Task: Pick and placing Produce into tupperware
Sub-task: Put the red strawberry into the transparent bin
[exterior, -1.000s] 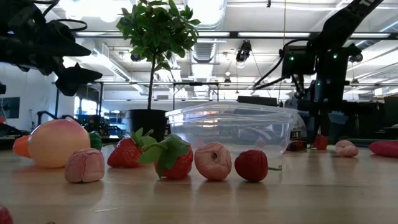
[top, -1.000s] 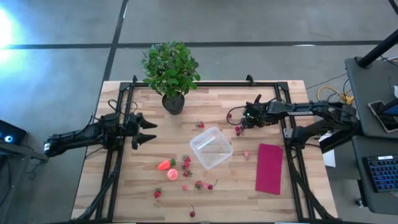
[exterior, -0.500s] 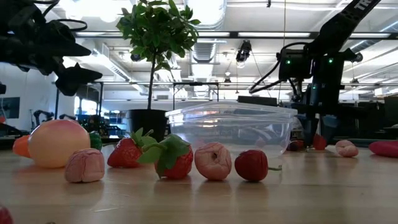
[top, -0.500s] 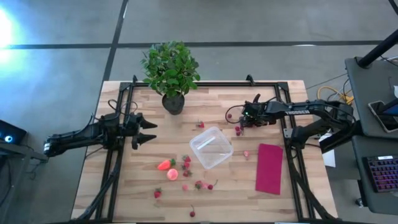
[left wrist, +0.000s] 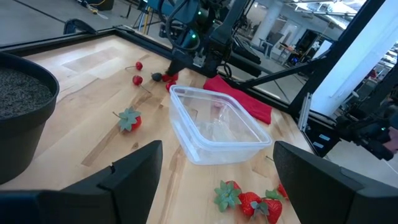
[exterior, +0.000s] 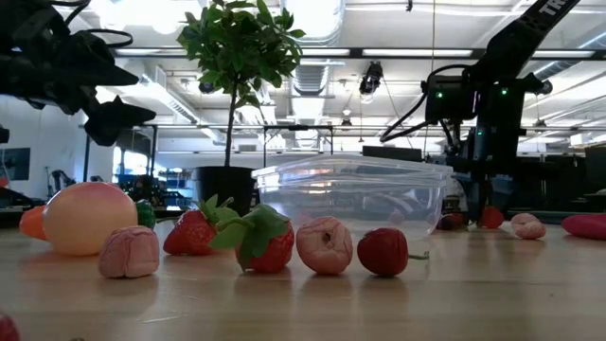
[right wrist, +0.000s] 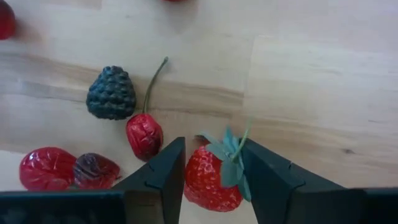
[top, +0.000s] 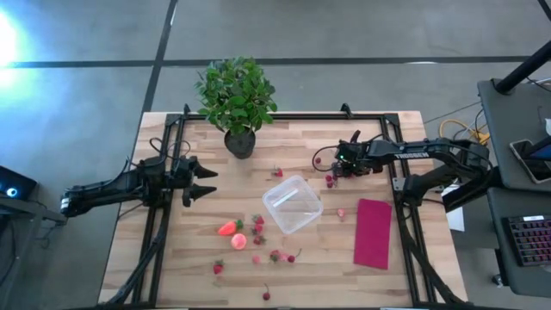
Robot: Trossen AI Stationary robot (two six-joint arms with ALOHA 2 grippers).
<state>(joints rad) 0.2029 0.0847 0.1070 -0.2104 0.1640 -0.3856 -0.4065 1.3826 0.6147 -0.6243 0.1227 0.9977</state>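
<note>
Right gripper pinches a small strawberry on the table, beside the tupperware.

The strawberry is glossy red with a ragged green top and thin stem — it sits between the two dark fingers, one on each flank, narrowed in onto it, the berry low against the wood. Just beside it lie a wrinkled red cherry on a long stem, a dark blackberry and two more red berries. In the high view this cluster lies just beside the clear, rounded-square tupperware, the magenta cloth a little further off. The left gripper hangs over the table's left side, fingers spread wide — holding nothing.
</note>
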